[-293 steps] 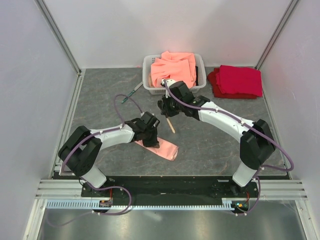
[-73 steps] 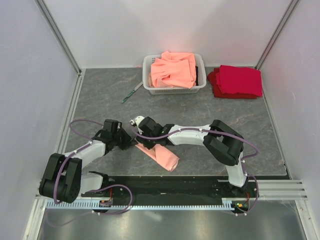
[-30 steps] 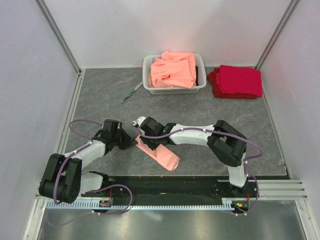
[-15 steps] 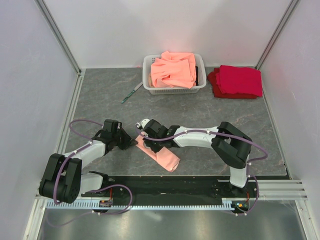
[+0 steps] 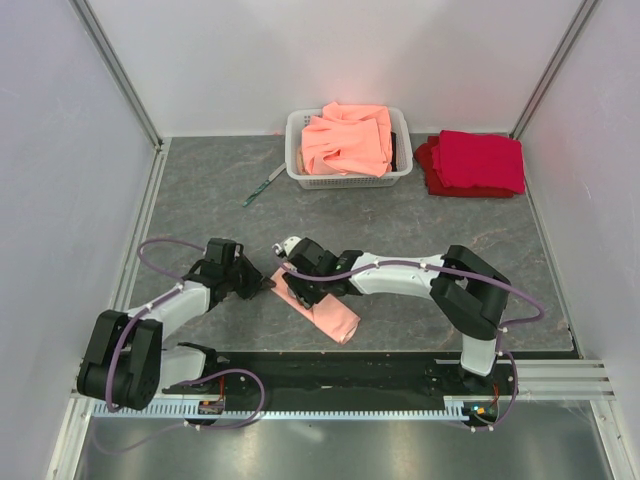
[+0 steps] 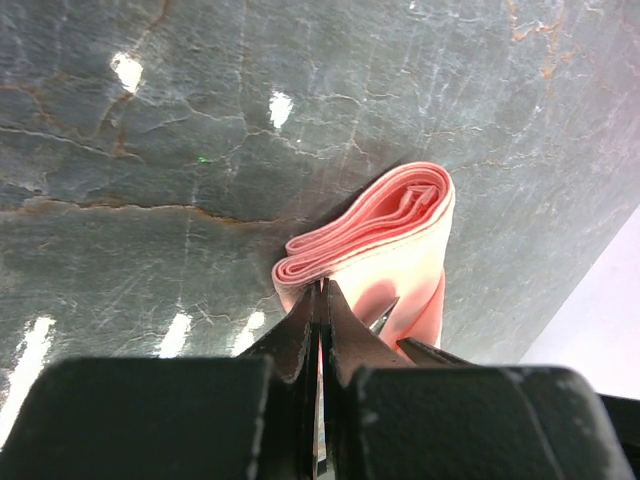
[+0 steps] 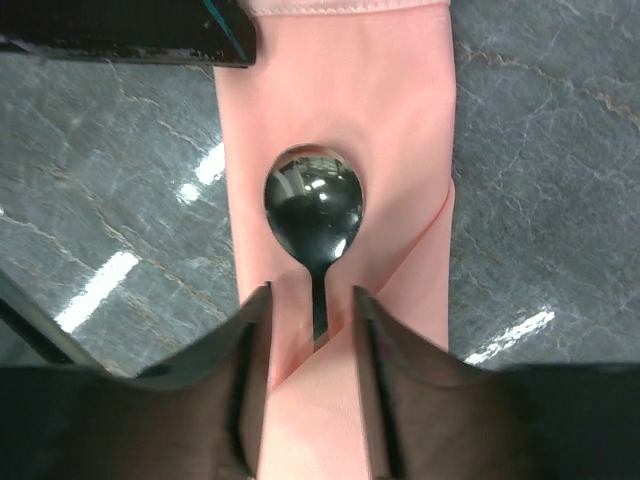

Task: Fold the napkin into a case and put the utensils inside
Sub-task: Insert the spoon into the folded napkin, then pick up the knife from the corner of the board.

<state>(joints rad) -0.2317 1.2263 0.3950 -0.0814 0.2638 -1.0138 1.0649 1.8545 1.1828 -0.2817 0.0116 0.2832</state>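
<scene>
A: The right hand [image 7: 310, 300] is seen released, its fingers [image 7: 252, 340] spread either side of the spoon [image 7: 312, 208] handle, with no contact to be made out.
B: And the spoon is laid on the napkin [image 5: 330, 315], its bowl showing on the pink and its handle tucked under a diagonal fold.
A: The left hand [image 6: 320, 292] is clenched tight, tips pressed to the napkin's layered end. Whether a layer is pinched cannot be told.
B: The napkin is found folded into a narrow strip on the bench [image 5: 400, 220], near the front edge, between the two hands.
A: Further out, one teal-handled piece [image 5: 262, 187] is spotted lying on the bench, just beside the basket [image 5: 297, 172] and well apart from the napkin.
B: One basket is counted, heaped with orange-salmon cloths [image 5: 348, 140]. One stack of red cloths [image 5: 478, 160] is set to its right.
A: One spoon, one napkin. In the right wrist view the napkin's far end is crowded by the left hand.
</scene>
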